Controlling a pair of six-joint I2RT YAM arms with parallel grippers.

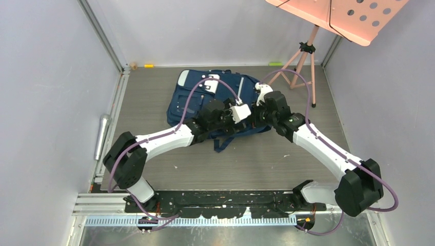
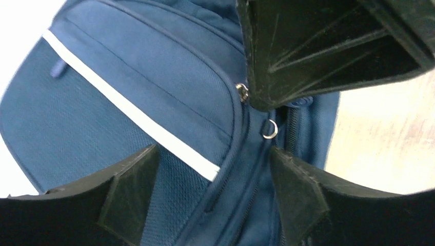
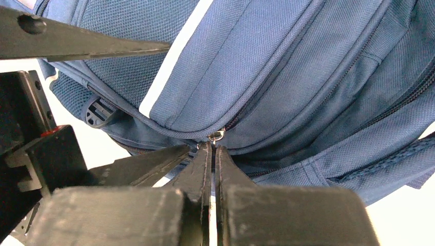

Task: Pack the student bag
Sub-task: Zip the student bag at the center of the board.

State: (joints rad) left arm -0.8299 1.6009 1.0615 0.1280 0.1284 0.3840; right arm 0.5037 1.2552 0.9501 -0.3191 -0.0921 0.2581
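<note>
- At the far middle of the grey wood-grain worktop (image 1: 287,159): the large navy blue fabric student bag (image 1: 205,97), lying flat, long axis roughly left to right, with a loose dark strap (image 1: 221,143) trailing toward the near edge.
- Both arms bent in over the bag's right end, meeting there almost tip to tip, neither clearly the nearer.
- From the right wrist: right pincer (image 3: 213,151) fully closed, tips pressed up against the small silver zip slider (image 3: 216,135) where the curved zip lines meet. Cannot tell whether a pull tab is nipped between the tips or merely touched.
- From the left wrist: left pincer (image 2: 213,164) spread wide, gripping nothing, fingers straddling the zip seam, bag fabric directly ahead and close beneath.
- Between those spread fingers: the seam running away up the view toward the slider, a small loose metal ring (image 2: 269,128) just beside it, and the right pincer's black tip touching at the slider.
- Judged the hinge of the coming move: a pull along the curved zip line, not across it, with the fabric flanking the seam already under the left pincer for a bracing pinch.
- In the way: chiefly the two pincers themselves, crowded onto one spot with little room to swing.
- Far right, well apart from the bag's zip end: a pink perforated metal music stand (image 1: 338,15) on a tripod, unlikely to interfere.
</note>
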